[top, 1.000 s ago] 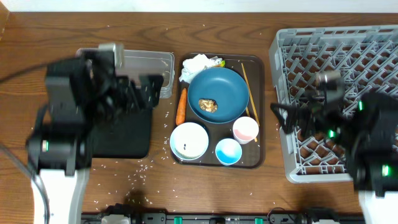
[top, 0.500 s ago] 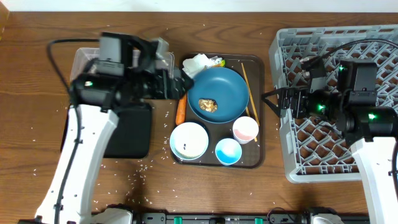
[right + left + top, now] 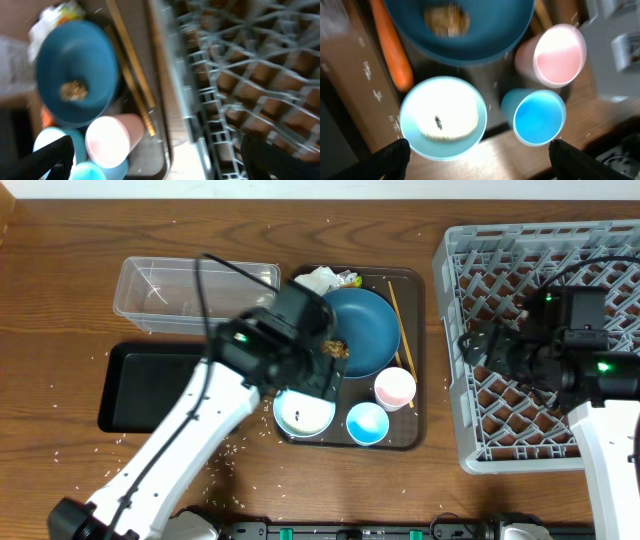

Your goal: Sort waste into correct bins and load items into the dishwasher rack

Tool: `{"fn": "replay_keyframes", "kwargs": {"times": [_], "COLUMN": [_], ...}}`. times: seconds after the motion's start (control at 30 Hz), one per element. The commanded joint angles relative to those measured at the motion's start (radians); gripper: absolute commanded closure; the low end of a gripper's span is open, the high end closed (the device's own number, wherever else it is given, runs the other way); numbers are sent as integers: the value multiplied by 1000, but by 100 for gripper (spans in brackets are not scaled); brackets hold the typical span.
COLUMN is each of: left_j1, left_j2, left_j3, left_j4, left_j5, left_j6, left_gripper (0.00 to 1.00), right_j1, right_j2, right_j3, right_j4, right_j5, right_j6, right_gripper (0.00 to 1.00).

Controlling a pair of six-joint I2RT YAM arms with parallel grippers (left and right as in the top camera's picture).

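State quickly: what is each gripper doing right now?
Left gripper: open, holding nothing.
Right gripper: open, holding nothing.

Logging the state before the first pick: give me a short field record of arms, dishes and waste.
left fingers: open, empty, above white bowl and light blue cup
right fingers: open, empty, over left edge of rack
blue plate: on serving tray, holding food lump
pink cup: upright, right of white bowl
chopsticks: on tray, right of plate
carrot: on tray, left of plate
clear tub, black tray: no waste seen inside
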State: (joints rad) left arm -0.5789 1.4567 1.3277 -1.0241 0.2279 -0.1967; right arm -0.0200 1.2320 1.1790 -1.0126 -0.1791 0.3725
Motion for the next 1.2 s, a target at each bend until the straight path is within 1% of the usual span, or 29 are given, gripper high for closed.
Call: {"fn": "replay_keyframes", "kwargs": {"times": [0.0, 0.17, 0.27, 0.33, 0.5, 0.53, 0.6, 0.7, 0.73, 0.77, 0.8, 0.9, 1.0, 1.17], "left_j1": [-68, -193, -245, -263, -264, -264, -264, -264, -264, -264, -264, -264, -263, -237], "left_j2": [31, 74, 112, 146, 240, 257, 286, 300, 300, 299, 297, 285, 254, 142], "left_j3": [-62, -130, -146, -146, -146, -146, -146, -146, -146, -146, -146, -140, -109, -42], "left_j4": [19, 132, 159, 164, 214, 224, 243, 249, 247, 245, 242, 215, 143, -3], "left_j5": [-45, -49, -110, -154, -157, -153, -128, -97, -97, -97, -97, -97, -98, -106], "left_j6": [-89, -93, -93, -93, -93, -93, -93, -93, -93, -93, -93, -93, -93, -85], "left_gripper": [13, 21, 25, 28, 33, 36, 48, 69, 77, 89, 94, 94, 95, 94], "right_j1": [-29, -31, -31, -31, -31, -31, -31, -31, -31, -31, -31, -31, -31, -31], "right_j2": [-9, -9, -9, -9, -9, -9, -9, -9, -9, -9, -9, -9, -9, -9], "right_j3": [18, 18, 18, 18, 18, 18, 18, 18, 18, 18, 18, 18, 18, 18], "right_j4": [-2, -2, -6, -14, -29, -32, -34, -35, -35, -36, -36, -35, -36, -34], "right_j5": [81, 82, 81, 82, 82, 82, 82, 84, 85, 85, 86, 86, 86, 86], "right_j6": [68, 67, 64, 64, 64, 64, 63, 50, 40, 34, 24, 14, 11, 12], "right_gripper": [1, 1, 1, 1, 1, 1, 1, 1, 1, 1, 1, 1, 1, 1]}}
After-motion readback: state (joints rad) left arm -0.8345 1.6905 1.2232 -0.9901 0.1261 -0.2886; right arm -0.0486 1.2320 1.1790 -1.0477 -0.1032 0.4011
